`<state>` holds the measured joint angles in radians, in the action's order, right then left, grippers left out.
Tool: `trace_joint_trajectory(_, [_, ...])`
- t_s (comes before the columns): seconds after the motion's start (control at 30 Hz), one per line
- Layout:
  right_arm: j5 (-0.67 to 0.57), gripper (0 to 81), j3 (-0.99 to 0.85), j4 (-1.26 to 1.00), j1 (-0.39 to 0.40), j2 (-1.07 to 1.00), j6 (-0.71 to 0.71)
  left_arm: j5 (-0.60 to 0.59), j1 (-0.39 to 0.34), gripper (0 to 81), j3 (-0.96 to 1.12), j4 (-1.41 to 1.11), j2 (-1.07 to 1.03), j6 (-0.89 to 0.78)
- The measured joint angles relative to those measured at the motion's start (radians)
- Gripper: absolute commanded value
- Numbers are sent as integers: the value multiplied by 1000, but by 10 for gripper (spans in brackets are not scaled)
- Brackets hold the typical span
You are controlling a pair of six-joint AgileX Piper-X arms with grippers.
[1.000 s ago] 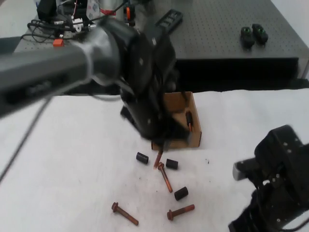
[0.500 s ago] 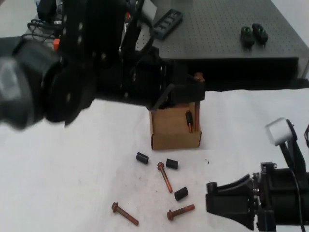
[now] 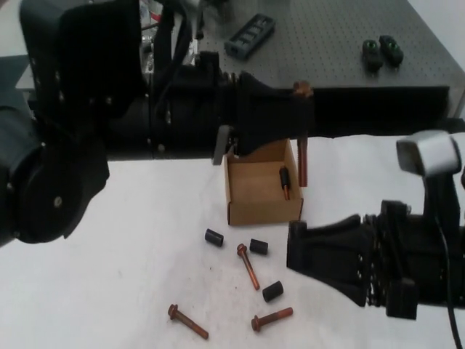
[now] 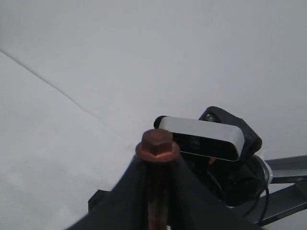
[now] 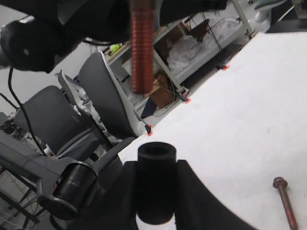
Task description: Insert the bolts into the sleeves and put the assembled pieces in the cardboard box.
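Left gripper (image 4: 156,189) clamped on a bolt (image 4: 157,146), head up, shank hanging free near the cardboard box (image 3: 251,211). Right gripper (image 5: 156,201) pinches a sleeve (image 5: 156,167), bore upward under the threads, ready for mating. The axes look slightly offset, though I'm unsure from this angle.

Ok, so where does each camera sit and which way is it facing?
High view: behind the arms, looking forward and down at the cardboard box; both arms show.
Left wrist view: on the left wrist, looking along its fingers shut on a bolt, toward a pale surface.
Right wrist view: on the right wrist, looking along its fingers shut on a sleeve, toward chairs.
Shared: that bolt shows in all three views.
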<state>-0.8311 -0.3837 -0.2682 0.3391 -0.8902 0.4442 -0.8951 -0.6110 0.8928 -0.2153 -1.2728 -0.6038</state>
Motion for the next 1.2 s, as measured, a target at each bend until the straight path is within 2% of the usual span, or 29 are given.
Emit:
trace_joint_trajectory(0.5, [29,7,-38,-83,0,0,45,-2,0,6,-2,-6,17,-1])
trace_joint_trajectory(1.07, [29,7,-41,-94,0,0,45,-88,3,3,-4,1,17,-2])
trace_joint_trajectory(1.13, [29,7,-41,-94,0,0,45,-101,3,73,-4,9,17,-2])
trace_joint_trajectory(1.2, [25,7,-41,-94,0,0,45,-112,3,251,-4,17,17,-2])
